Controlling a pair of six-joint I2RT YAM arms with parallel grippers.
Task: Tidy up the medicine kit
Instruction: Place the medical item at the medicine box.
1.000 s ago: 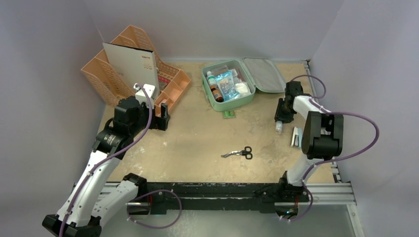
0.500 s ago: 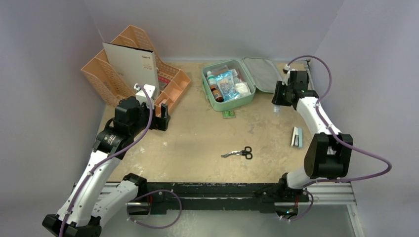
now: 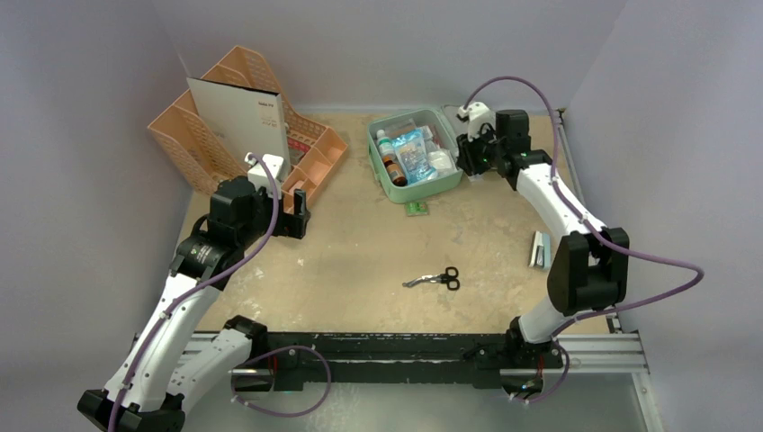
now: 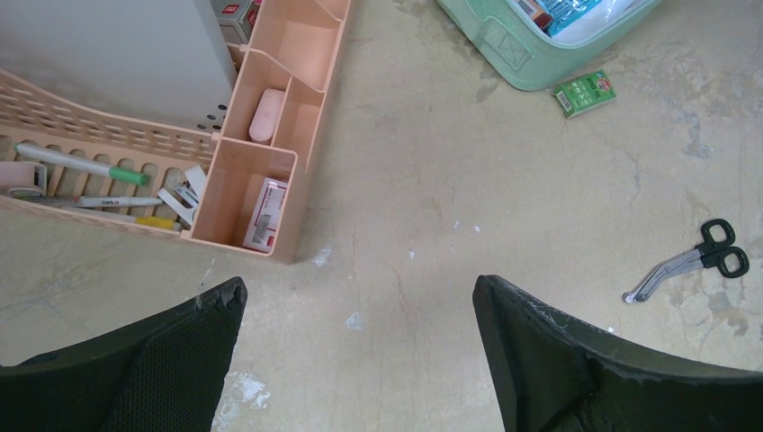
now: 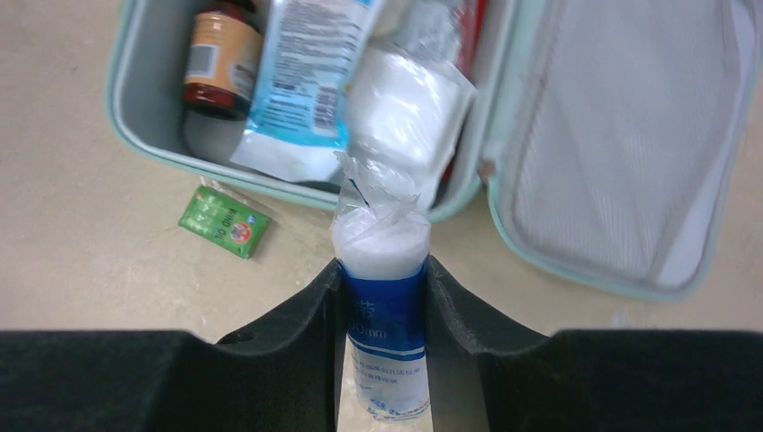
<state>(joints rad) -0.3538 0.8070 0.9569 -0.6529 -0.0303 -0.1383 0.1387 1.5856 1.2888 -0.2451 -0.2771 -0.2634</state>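
Tan surface (image 3: pixel 360 243) boxed in by pale walls, nothing fancy

The left wall (image 3: pixel 81 135), back wall (image 3: pixel 387 45) and right wall (image 3: pixel 684 117) are all plain lavender-grey panels. The surface is beige, mottled and pretty scuffed, with darker stains and some white specks (image 4: pixel 355 319) up close. A black bar (image 3: pixel 387 346) runs along the near edge and a silver metal rail (image 3: pixel 621 315) along the right. The light is soft and even, with faint shadows.

Peach desk organizer (image 3: pixel 180 148) at far left, black-handled scissors (image 3: pixel 434 280) mid-table, small green packet (image 3: pixel 416 208) farther back.
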